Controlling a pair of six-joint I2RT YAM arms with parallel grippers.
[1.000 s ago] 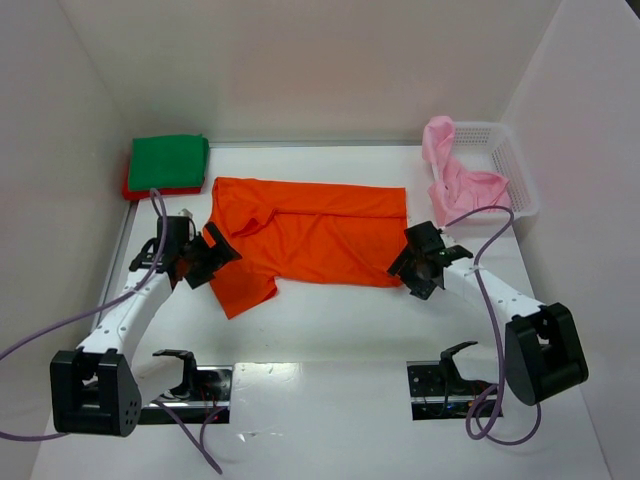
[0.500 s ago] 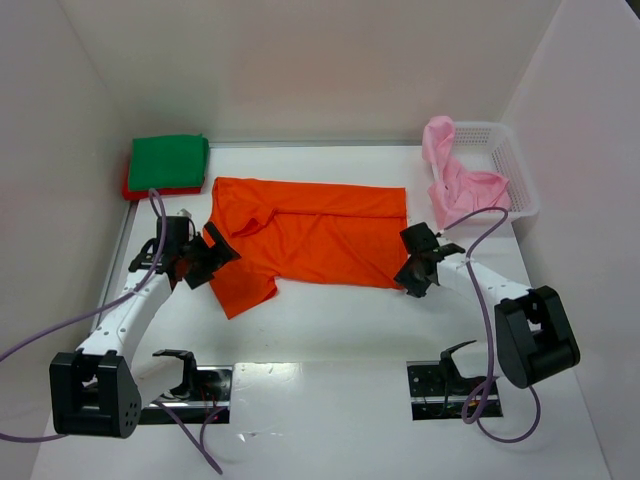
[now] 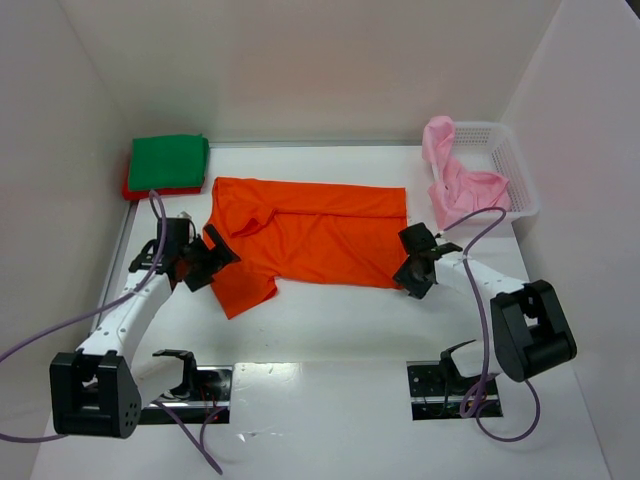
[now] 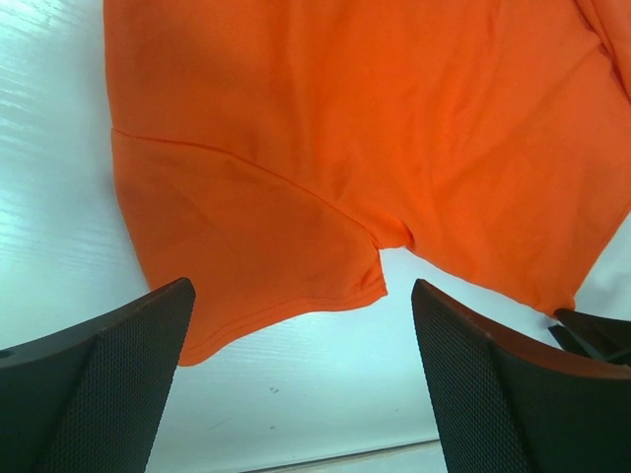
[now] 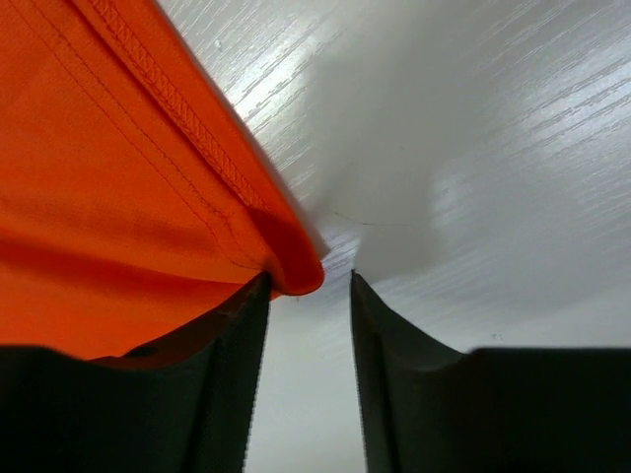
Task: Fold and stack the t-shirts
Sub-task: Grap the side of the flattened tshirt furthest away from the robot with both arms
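Observation:
The bright orange t-shirt (image 3: 310, 235) lies spread across the middle of the table, one sleeve pointing to the near left. My left gripper (image 3: 210, 262) hovers wide open over that sleeve's hem (image 4: 296, 296), holding nothing. My right gripper (image 3: 408, 265) sits at the shirt's near right corner (image 5: 296, 271). Its jaws are partly open with bare table between them, and the cloth corner rests over one fingertip (image 5: 251, 305). A folded green t-shirt (image 3: 168, 160) lies on a red one (image 3: 135, 190) at the back left. A pale pink t-shirt (image 3: 455, 185) hangs out of the basket.
A white lattice basket (image 3: 510, 160) stands at the back right against the wall. White walls close in the table on the left, back and right. Two black metal stands (image 3: 190, 375) are bolted near the front edge beside the arm bases.
My right gripper has lowered to the table at the orange shirt's near right corner, and its jaws have narrowed. The left arm has not moved.

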